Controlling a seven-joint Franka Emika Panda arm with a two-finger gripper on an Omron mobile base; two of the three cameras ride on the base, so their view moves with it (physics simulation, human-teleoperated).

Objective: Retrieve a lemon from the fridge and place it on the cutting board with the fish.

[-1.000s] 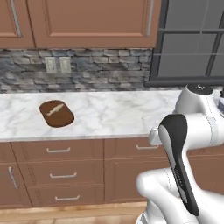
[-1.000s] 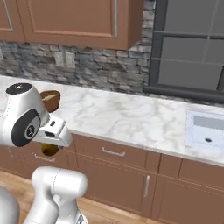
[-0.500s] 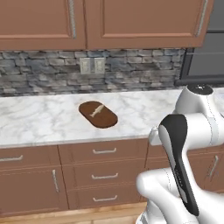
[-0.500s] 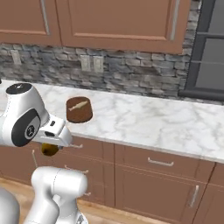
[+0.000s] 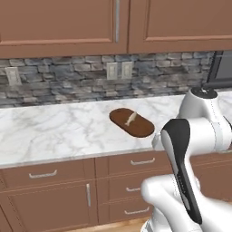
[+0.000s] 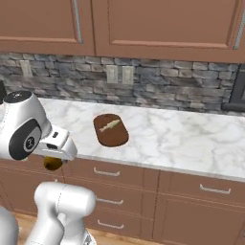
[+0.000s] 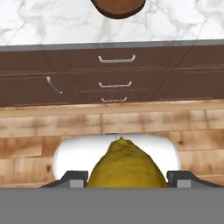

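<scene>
While held low in front of the drawers [image 7: 116,78], lemon [image 7: 127,168] sits between the two dark fingers [image 7: 73,177] of the gripper [image 7: 127,181], jaws closed against its sides, seen close up in the hand view over a plank floor [image 7: 52,124]. Also visible in the right base view as a yellow ball [image 6: 52,163] tucked under the white hand, below the counter [image 6: 191,139] edge and well apart from the board [image 6: 111,129]. Lying flat on the marble, dark brown oval board [image 5: 132,122], angled from far left to near right in the left base view, close to the near edge. Resting on its far half, small pale fish [image 5: 130,118], crosswise on the board (head and tail too small to tell apart). From the right base view, same fish [image 6: 109,125] on the upper part of the board. In the hand view, just the near rim of the board [image 7: 118,8] at the top, above three stacked drawer pulls. Behind the counter, grey stone backsplash [image 5: 68,81] with a pair of white outlets [image 5: 118,70] almost straight behind the board and another outlet [image 5: 13,77] far left. Above, brown wall cabinets [image 5: 59,25] with slim grey handles. At the far right edge, a dark frame [image 5: 222,68], too cropped to identify. White arm [image 5: 195,136] bulking at the lower right of the left base view.
</scene>
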